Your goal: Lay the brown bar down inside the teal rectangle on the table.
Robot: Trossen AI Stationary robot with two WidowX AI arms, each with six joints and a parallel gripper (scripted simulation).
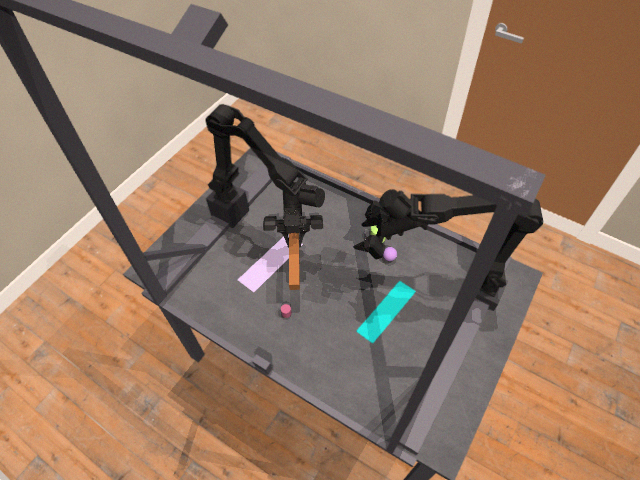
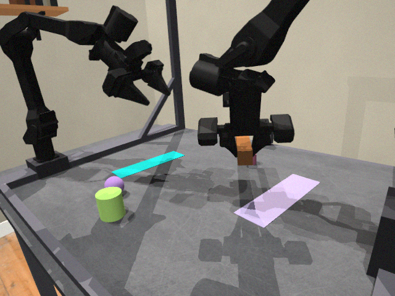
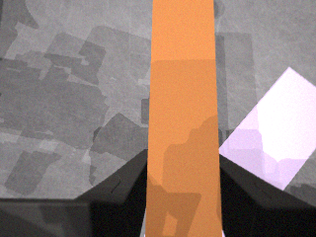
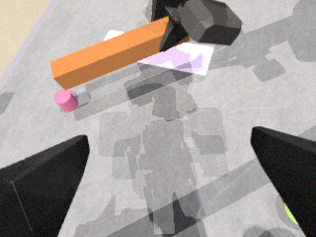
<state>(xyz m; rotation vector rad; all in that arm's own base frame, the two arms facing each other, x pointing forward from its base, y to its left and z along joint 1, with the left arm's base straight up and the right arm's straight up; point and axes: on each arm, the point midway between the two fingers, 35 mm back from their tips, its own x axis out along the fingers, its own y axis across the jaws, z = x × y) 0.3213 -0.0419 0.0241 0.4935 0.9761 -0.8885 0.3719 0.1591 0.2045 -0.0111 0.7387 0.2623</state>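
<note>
The brown bar (image 1: pixel 294 271) (image 2: pixel 245 158) (image 3: pixel 184 99) (image 4: pixel 101 53) is held in the air, long and roughly level, above the table. My left gripper (image 1: pixel 293 241) (image 2: pixel 244 150) is shut on it near one end; the other end points towards the pink cylinder's side. The teal rectangle (image 1: pixel 386 311) (image 2: pixel 148 164) lies on the table well to the right of the bar in the top view, with nothing on it, and is slanted relative to the bar. My right gripper (image 2: pixel 158 98) (image 4: pixel 170 138) is open and empty, raised above the table near the green cylinder.
A lilac rectangle (image 1: pixel 258 271) (image 2: pixel 280 198) (image 3: pixel 291 123) lies beside and partly below the bar. A pink cylinder (image 1: pixel 285 311) (image 4: pixel 65 100) stands near the bar's far end. A purple ball (image 1: pixel 389 254) (image 2: pixel 114 184) and a green cylinder (image 2: pixel 110 205) are near the teal rectangle's back end.
</note>
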